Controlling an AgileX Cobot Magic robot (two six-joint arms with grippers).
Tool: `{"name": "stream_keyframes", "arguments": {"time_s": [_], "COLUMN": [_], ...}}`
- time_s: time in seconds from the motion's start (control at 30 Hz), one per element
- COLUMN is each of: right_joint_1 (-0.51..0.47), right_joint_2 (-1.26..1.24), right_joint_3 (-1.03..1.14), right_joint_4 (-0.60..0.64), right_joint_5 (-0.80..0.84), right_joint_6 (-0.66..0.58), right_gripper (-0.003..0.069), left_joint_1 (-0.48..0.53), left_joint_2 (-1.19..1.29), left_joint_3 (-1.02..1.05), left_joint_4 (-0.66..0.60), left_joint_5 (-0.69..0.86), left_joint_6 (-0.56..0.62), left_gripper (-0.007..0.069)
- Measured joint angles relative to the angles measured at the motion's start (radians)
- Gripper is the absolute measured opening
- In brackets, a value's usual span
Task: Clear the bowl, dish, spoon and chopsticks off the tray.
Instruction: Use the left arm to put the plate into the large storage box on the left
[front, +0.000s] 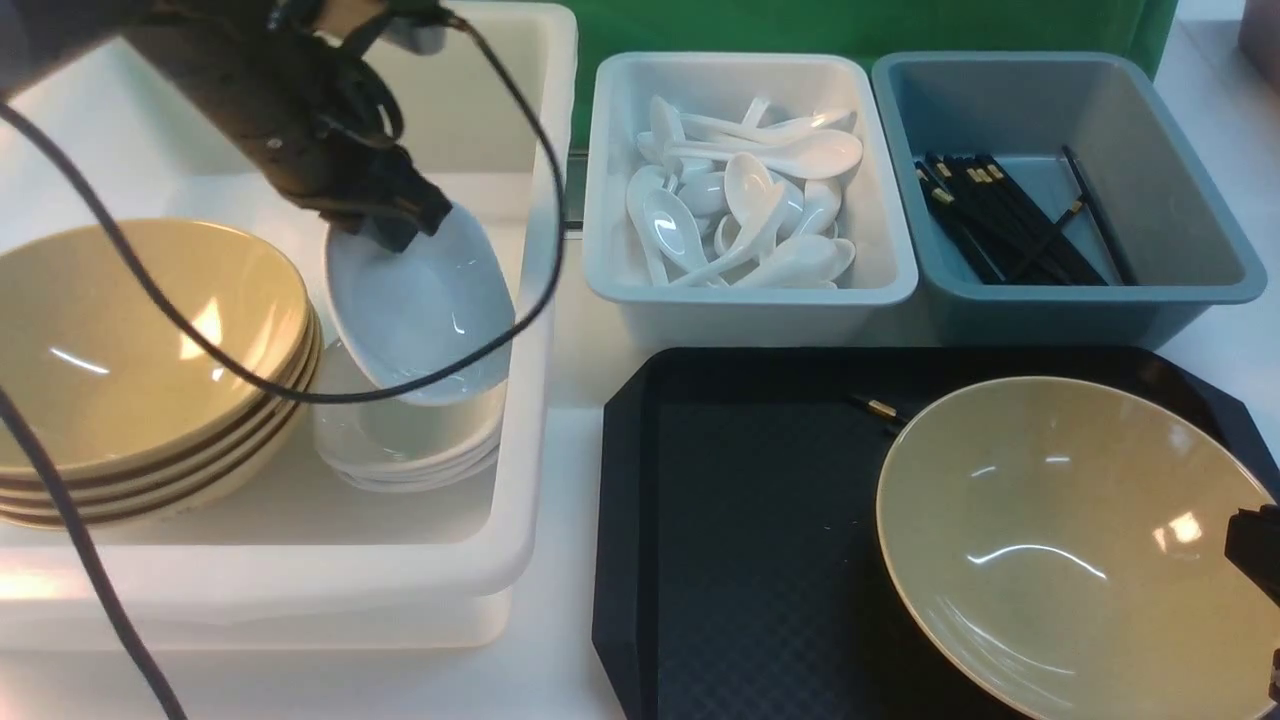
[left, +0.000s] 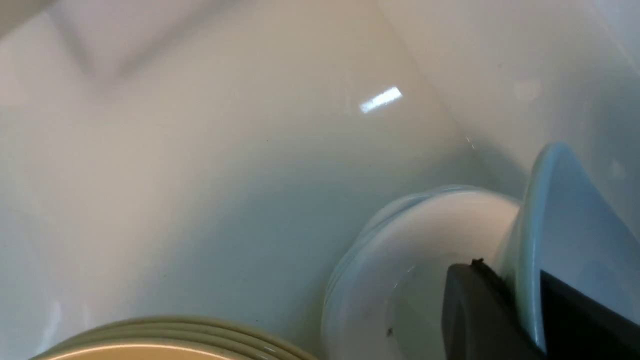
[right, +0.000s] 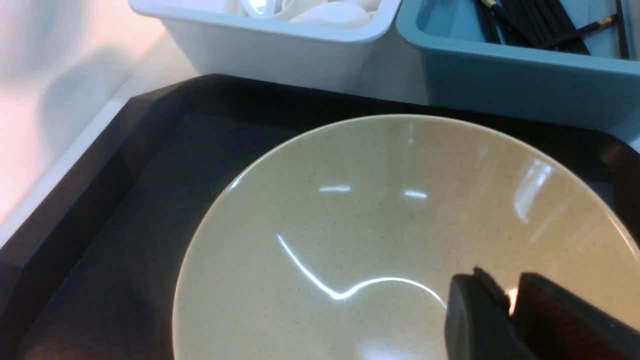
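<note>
The dish (front: 420, 310) hangs tilted over the right end of a white tub (front: 520, 560), the left fingers (front: 400, 215) clamped on its far rim, just above a stack of white dishes (front: 410, 450). The bowl (front: 1050, 540) fills the near right corner of the tray (front: 740, 560), covering all of the chopsticks (front: 880, 407) but a gold-banded tip. The right fingers (front: 1255, 545) sit nearly together at the bowl's right rim; they do not grip it.

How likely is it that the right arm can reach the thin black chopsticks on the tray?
Probably not: the right claw hovers over the large tan-yellow round bowl, which covers the thin black chopsticks except their gold-banded end.
</note>
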Motion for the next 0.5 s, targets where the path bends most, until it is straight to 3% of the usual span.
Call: {"name": "stream_keyframes", "arguments": {"time_s": [0.13,0.37,0.43,0.5], "right_joint_1": [0.0,0.0,0.0,0.0], "right_joint_2": [0.0,0.0,0.0,0.0], "right_joint_3": [0.0,0.0,0.0,0.0], "right_joint_4": [0.0,0.0,0.0,0.0], "right_joint_5": [0.0,-0.001,-0.001,-0.001], "right_joint_6": [0.0,0.0,0.0,0.0], "right_gripper": [0.015,0.015,0.0151,0.0153], "left_joint_1": [0.061,0.074,0.074,0.07], "left_joint_2": [0.047,0.092,0.103,0.111], "left_joint_3": [0.073,0.082,0.082,0.086], "left_joint_4": [-0.107,-0.144,-0.144,-0.142], "left_joint_5": [-0.065,-0.099,-0.104,-0.1], "left_joint_6": [0.072,0.161,0.18,0.184], "left_gripper": [0.0005,0.0048,0.0105,0.0217]}}
